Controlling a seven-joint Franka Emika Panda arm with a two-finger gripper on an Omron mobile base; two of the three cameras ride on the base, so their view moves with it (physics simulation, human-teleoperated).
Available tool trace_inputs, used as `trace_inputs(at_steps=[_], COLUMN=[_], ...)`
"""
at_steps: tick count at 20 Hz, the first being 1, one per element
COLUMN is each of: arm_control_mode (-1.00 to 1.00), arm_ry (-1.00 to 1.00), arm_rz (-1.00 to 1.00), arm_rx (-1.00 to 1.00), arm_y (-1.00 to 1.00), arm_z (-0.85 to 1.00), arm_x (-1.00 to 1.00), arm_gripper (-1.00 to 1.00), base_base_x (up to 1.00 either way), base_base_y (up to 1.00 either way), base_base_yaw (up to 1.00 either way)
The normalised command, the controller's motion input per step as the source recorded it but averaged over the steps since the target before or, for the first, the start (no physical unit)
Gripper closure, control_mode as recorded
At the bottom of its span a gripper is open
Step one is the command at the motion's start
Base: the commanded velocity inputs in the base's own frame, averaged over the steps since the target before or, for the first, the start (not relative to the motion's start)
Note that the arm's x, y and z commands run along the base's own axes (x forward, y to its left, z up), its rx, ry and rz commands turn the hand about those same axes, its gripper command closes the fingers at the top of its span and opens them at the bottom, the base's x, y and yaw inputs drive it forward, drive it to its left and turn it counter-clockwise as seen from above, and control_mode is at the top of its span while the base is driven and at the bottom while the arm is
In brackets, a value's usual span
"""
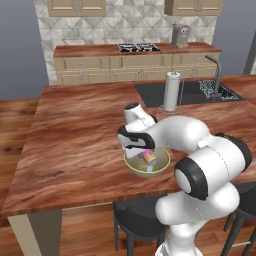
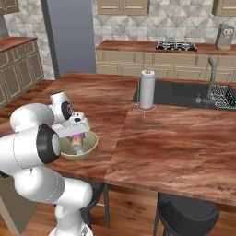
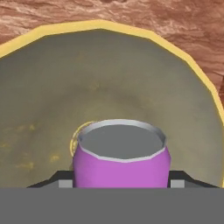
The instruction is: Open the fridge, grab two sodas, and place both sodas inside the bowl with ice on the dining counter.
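Can: purple soda can is sitting between the fingers, its pale grey top facing the hand camera and its body hanging just over the inside of the bowl.
Grip: gripper is closing part-way on the can, one finger pressing each side of the purple wall; the dark fingertips are peeking out left and right of it.
Bowl: tan-yellow bowl is resting on the worktop near its front edge, well apart from the paper towel roll and the sink behind it.
Second soda: I am seeing no other drink in the bowl, so this is looking like the first delivery, though the can is hiding part of the bowl floor.
Handling: can is looking light, rigid and smooth-walled, so it is likely sliding easily if the pinch loosens; thin walls are probably denting under hard squeezing.
Hold point: mid-height on the cylinder, opposite sides, is seeming the safest place, as the fingers are doing here.
Release: bowl's curved floor is likely letting the can tip or roll, so lowering close before letting go is seeming wise.
Risk: rim of the bowl is lying close to the worktop edge, so a nudge is possibly shifting it.
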Motion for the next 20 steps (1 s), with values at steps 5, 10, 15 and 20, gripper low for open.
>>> trace_inputs(at_steps=[5,10,15,20], arm_control_mode=[-1.00,-1.00,-1.00,-1.00], arm_ry=[0.00,0.00,0.00,0.00], arm_rz=[0.02,0.01,0.00,0.00], arm_rx=[0.01,0.02,0.02,0.01], arm_y=[0.00,0.00,0.00,0.00], arm_z=[-0.19,-0.13,-0.15,-0.16], arm_x=[0.09,0.05,0.10,0.11], arm_gripper=[1.00,1.00,1.00,1.00], base_base_x=[0.00,0.00,0.00,0.00], base_base_y=[0.00,0.00,0.00,0.00], base_base_yaw=[0.00,0.00,0.00,0.00])
